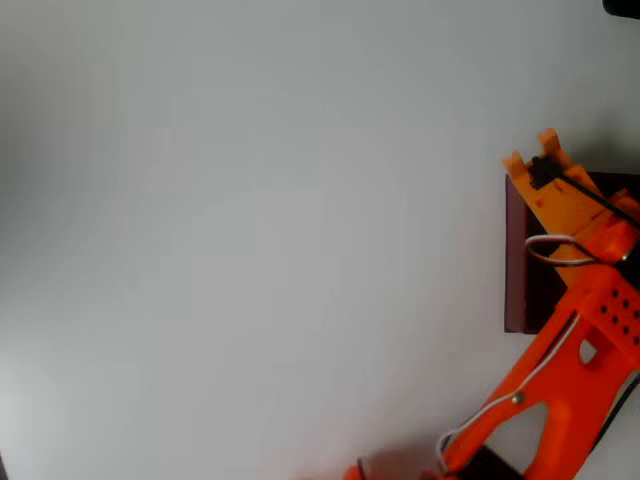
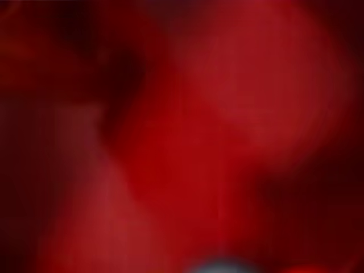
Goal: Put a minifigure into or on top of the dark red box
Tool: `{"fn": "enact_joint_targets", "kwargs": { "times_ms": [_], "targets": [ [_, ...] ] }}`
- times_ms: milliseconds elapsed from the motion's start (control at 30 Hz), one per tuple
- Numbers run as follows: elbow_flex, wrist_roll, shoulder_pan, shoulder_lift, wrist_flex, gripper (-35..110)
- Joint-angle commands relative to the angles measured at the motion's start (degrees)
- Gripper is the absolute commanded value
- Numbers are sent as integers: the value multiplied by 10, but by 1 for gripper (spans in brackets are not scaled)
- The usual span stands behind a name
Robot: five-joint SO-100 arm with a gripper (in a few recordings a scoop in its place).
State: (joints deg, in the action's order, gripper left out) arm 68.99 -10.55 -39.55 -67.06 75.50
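Note:
At the right edge of the overhead view stands the dark red box [image 1: 517, 262], partly covered by my orange arm. My gripper [image 1: 538, 160] reaches over the box, and I cannot make out how its jaws stand. The wrist view is an unfocused red and dark maroon blur, which looks like the dark red box [image 2: 187, 142] seen from very close. The minifigure is hidden.
A plain white table [image 1: 250, 240] spreads across the left and middle of the overhead view. The arm's forearm and cables [image 1: 500, 420] sit at the bottom right. A dark object [image 1: 622, 6] cuts the top right corner.

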Motion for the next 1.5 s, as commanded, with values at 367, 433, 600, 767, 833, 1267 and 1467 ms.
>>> {"fn": "enact_joint_targets", "kwargs": {
  "times_ms": [367,433,600,767,833,1267,1467],
  "targets": [
    [47,10,99,-289,150,14],
    [126,6,147,-417,158,14],
    [304,-30,365,-732,170,9],
    [403,-91,678,-849,163,0],
    [456,-104,791,-865,142,0],
    [753,-142,1185,-849,-86,0],
    [864,-104,1243,-910,-125,0]
  ]
}}
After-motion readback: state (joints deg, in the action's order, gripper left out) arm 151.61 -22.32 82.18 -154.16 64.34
